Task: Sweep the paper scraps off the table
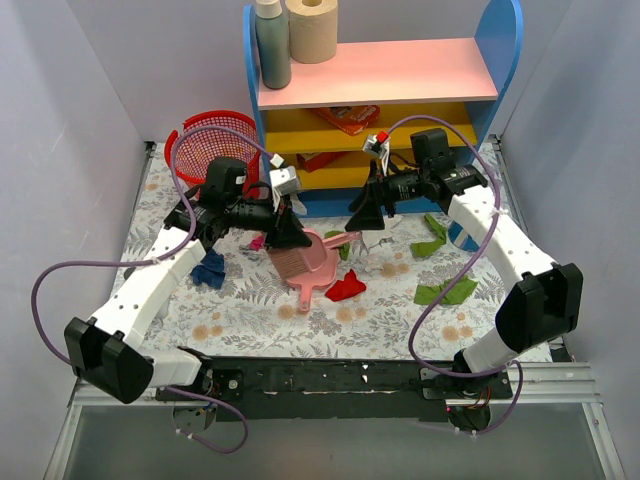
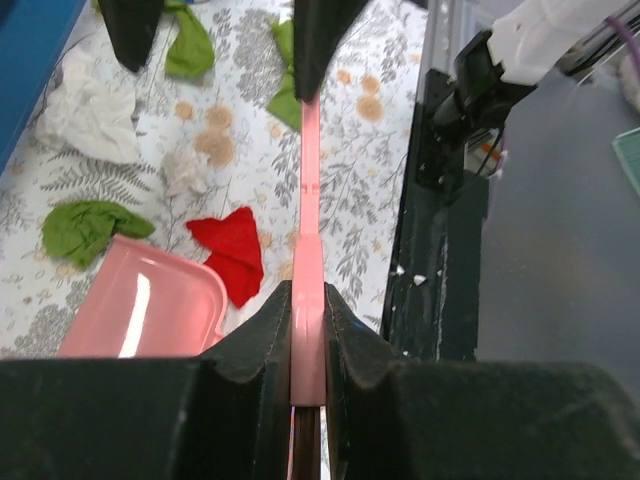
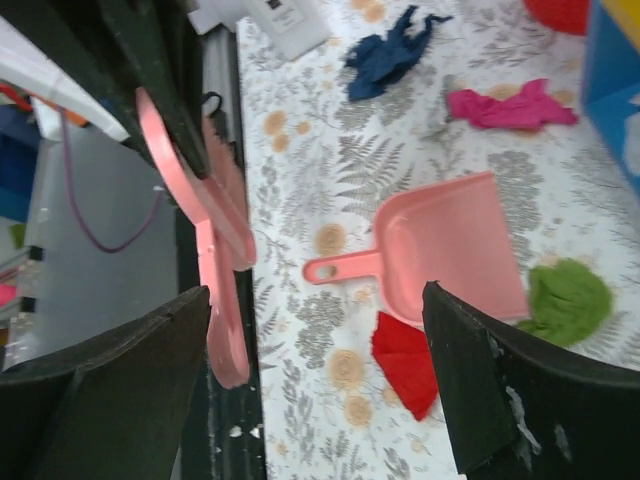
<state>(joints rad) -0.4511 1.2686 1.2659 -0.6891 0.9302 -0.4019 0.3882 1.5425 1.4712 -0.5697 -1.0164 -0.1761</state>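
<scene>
My left gripper (image 1: pixel 288 238) (image 2: pixel 308 340) is shut on the head of a pink brush (image 2: pixel 310 200), which hangs over the table (image 1: pixel 250 320); the brush also shows in the right wrist view (image 3: pixel 210 240). A pink dustpan (image 1: pixel 322 255) (image 3: pixel 450 245) (image 2: pixel 140 305) lies flat beside it. My right gripper (image 1: pixel 372 212) (image 3: pixel 315 385) is open and empty above the dustpan. Paper scraps lie around: red (image 1: pixel 347 287) (image 2: pixel 232 250) (image 3: pixel 405 360), dark blue (image 1: pixel 209 268) (image 3: pixel 390 50), magenta (image 1: pixel 258 242) (image 3: pixel 510 105), green (image 1: pixel 446 292) (image 2: pixel 85 228) (image 3: pixel 568 297), white (image 1: pixel 385 245) (image 2: pixel 90 115).
A red basket (image 1: pixel 215 135) stands at the back left. The blue, pink and yellow shelf unit (image 1: pixel 380 90) stands at the back, with red-orange packets (image 1: pixel 345 118) inside and a bottle and roll on top. A black rail (image 1: pixel 330 378) runs along the near edge.
</scene>
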